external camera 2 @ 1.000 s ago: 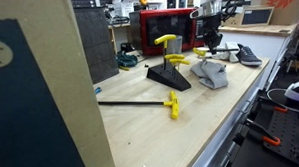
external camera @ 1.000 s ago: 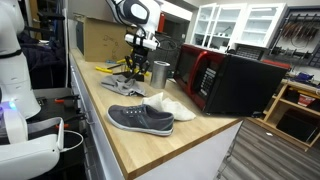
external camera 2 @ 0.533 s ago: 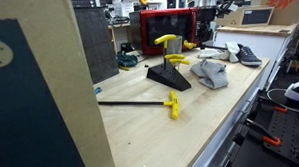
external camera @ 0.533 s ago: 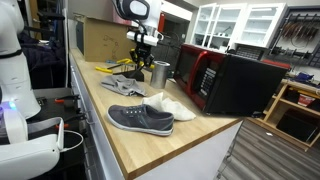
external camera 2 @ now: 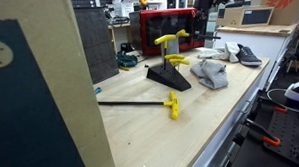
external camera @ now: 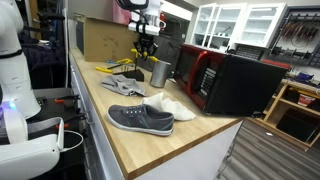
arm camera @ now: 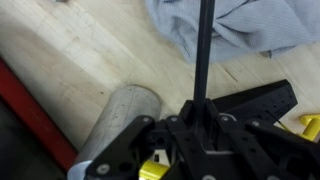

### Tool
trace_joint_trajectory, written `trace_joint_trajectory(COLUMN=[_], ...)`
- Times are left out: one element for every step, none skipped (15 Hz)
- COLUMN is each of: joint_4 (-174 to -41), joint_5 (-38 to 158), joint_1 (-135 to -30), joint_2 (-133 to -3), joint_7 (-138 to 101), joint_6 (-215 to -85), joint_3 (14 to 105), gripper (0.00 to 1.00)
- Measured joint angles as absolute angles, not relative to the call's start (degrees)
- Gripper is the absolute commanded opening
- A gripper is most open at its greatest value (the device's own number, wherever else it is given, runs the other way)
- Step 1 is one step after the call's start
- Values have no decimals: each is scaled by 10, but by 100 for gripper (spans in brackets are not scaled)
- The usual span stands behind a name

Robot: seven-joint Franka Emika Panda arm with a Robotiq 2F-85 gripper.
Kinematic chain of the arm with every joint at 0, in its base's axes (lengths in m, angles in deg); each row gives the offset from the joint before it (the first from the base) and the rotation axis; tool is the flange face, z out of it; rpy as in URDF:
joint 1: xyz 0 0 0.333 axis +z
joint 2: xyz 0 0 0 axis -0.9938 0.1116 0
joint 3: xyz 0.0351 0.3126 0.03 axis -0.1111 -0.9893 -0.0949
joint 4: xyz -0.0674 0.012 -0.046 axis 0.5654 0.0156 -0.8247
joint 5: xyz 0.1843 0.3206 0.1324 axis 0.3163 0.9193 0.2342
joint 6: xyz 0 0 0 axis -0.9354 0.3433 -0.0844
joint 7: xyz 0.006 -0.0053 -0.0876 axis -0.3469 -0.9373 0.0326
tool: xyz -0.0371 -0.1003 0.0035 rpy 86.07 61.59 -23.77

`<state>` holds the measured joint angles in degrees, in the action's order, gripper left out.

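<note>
My gripper (arm camera: 200,112) is shut on a thin black rod (arm camera: 202,50) that runs from between the fingers toward the top of the wrist view, over a grey cloth (arm camera: 240,30). A yellow piece (arm camera: 154,170) shows under the fingers. A grey metal cup (arm camera: 125,112) stands just left of the rod, and the black stand base (arm camera: 262,100) lies to the right. In an exterior view the gripper (external camera: 146,47) hangs above the countertop beside the cup (external camera: 160,72). The black stand (external camera 2: 170,79) carries yellow pegs (external camera 2: 169,40).
A red and black microwave (external camera: 225,80) stands behind the cup. A grey shoe (external camera: 140,118) and a white cloth (external camera: 176,105) lie near the counter's front. Another black rod (external camera 2: 134,103) with a yellow end lies loose. A cardboard box (external camera: 100,40) stands at the back.
The gripper has risen and shifted slightly toward the microwave, still shut on the rod. Nothing else on the counter has moved.
</note>
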<state>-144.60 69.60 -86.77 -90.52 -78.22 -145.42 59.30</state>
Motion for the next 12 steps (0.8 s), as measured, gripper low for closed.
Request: trace_joint_trajectory(joint_4=[-1442, -1439, -1435, -1434, -1434, -1434, -1434, -1434, -1434, -1434, -1434, -1434], joint_5=[701, 704, 706, 708, 711, 715, 719, 724, 730, 736, 741, 747], joint_1=[-864, -860, -855, -852, -848, -845, -843, -842, -841, -841, -841, -841], joint_2=[-909, -914, -919, -924, -928, -930, -930, -930, -931, -932, -933, -935], joint_7=[-782, -782, -782, -783, -784, -784, -785, -786, -790, -796, -800, -807], joint_6=[-1457, -1458, -1458, -1457, -1456, -1456, -1458, -1459, -1460, -1460, -1460, -1460], joint_3=[593, 593, 593, 593, 593, 593, 594, 595, 597, 600, 604, 607], gripper=[4, 4, 4, 4, 4, 4, 4, 4, 4, 4, 4, 4])
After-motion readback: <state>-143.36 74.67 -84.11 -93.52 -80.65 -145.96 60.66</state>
